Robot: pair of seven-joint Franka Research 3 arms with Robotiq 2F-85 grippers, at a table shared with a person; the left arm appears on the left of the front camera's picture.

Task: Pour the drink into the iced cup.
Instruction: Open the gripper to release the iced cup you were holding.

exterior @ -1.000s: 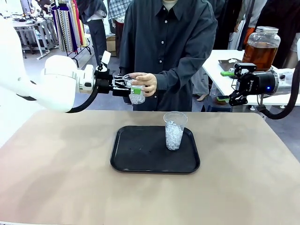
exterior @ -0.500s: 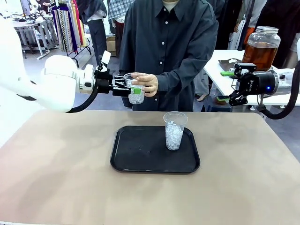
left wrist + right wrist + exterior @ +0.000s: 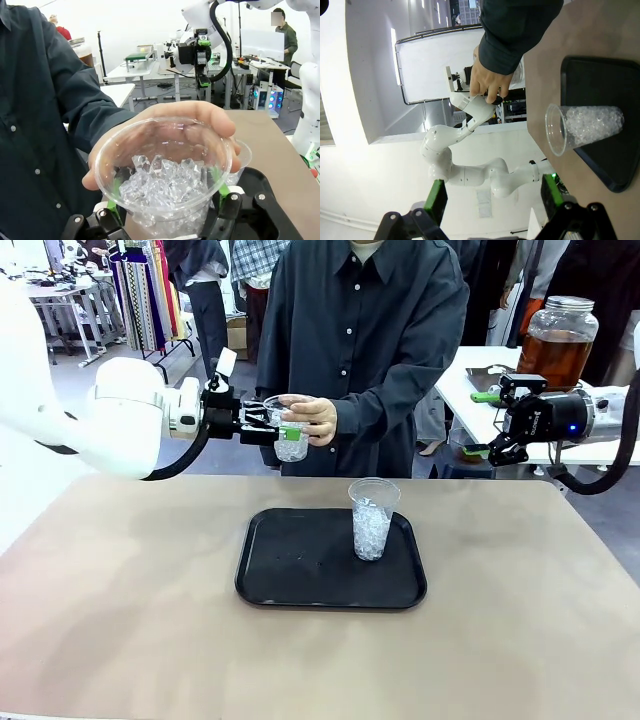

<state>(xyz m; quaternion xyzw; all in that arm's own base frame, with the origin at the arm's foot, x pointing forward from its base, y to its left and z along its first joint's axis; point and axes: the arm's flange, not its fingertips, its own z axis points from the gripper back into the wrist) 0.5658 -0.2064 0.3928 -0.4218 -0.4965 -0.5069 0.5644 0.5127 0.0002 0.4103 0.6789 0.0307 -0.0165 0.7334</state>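
A clear plastic cup of ice [image 3: 291, 440] hangs in the air beyond the table's far edge. My left gripper [image 3: 280, 430] is shut on it, and a person's hand [image 3: 312, 418] wraps it from the far side. In the left wrist view the green pads press both sides of this cup [image 3: 165, 175] while the hand [image 3: 200, 112] cups its rim. A second iced cup [image 3: 372, 520] stands upright on the black tray [image 3: 290, 570]. The drink, amber liquid in a lidded glass jar [image 3: 556, 345], sits on a white table behind. My right gripper [image 3: 482, 424] hovers open near it.
The person in a dark shirt [image 3: 360, 350] stands at the far edge, behind the tray. In the right wrist view my right gripper [image 3: 495, 197] has nothing between its fingers, and the cup on the tray [image 3: 585, 127] lies well ahead. The tan tabletop [image 3: 120, 620] spreads around the tray.
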